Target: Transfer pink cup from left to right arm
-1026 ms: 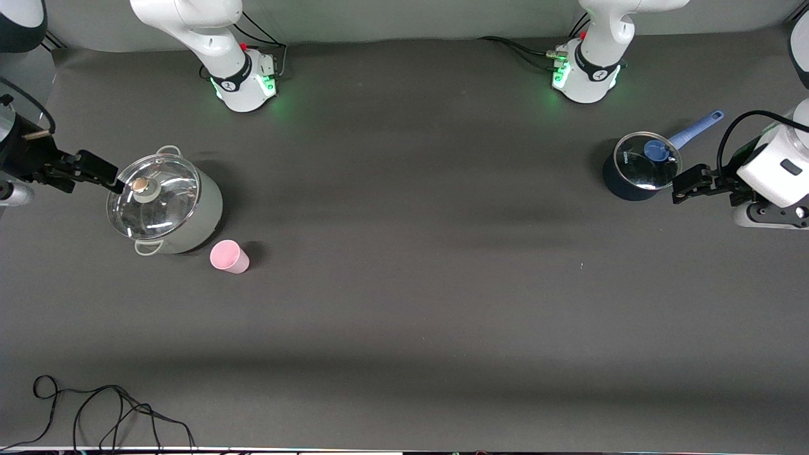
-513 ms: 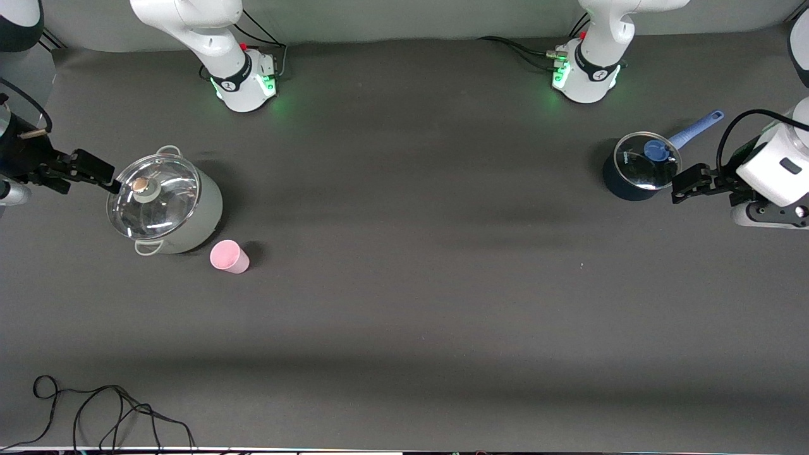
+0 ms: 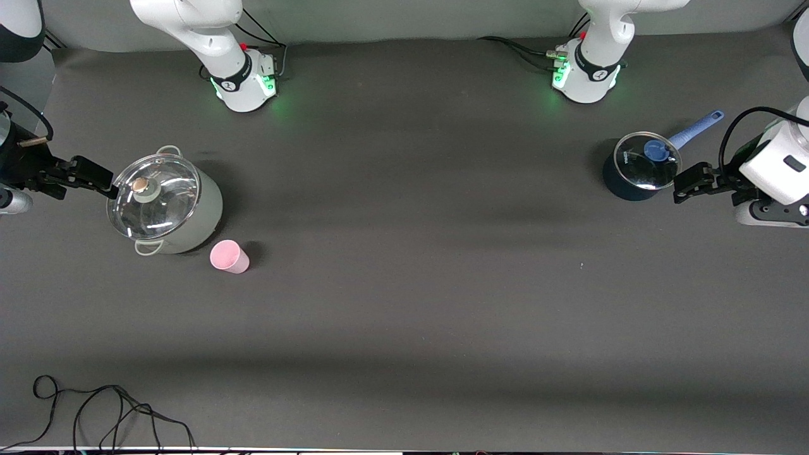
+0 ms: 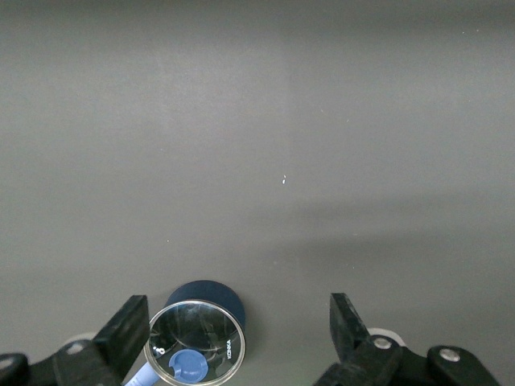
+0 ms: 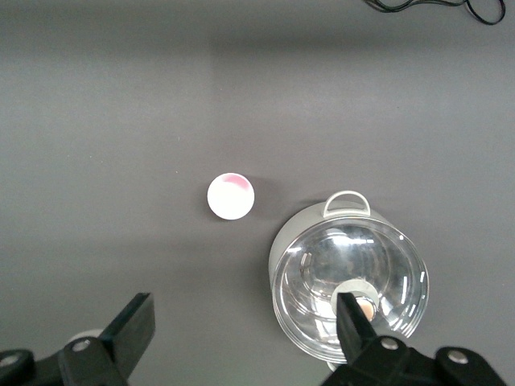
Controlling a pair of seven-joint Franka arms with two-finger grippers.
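The pink cup (image 3: 229, 256) stands on the table toward the right arm's end, just beside the pale pot (image 3: 183, 215) and a little nearer to the front camera. It also shows in the right wrist view (image 5: 231, 196), clear of the fingers. My right gripper (image 3: 95, 174) is open and empty, up by the pot's edge; in its own view (image 5: 245, 315) one finger overlaps the lid. My left gripper (image 3: 687, 184) is open and empty at the left arm's end of the table, beside the dark blue saucepan (image 3: 622, 183), far from the cup; it also shows in its own view (image 4: 237, 315).
The pale pot has a glass lid (image 5: 350, 277) with a round knob. The saucepan (image 4: 229, 293) has a glass lid and a light blue handle (image 3: 698, 126). A black cable (image 3: 107, 411) lies at the table's front edge, toward the right arm's end.
My right gripper has barely moved and is still at the pale pot's edge. My left arm has shifted very little. The cup has not moved.
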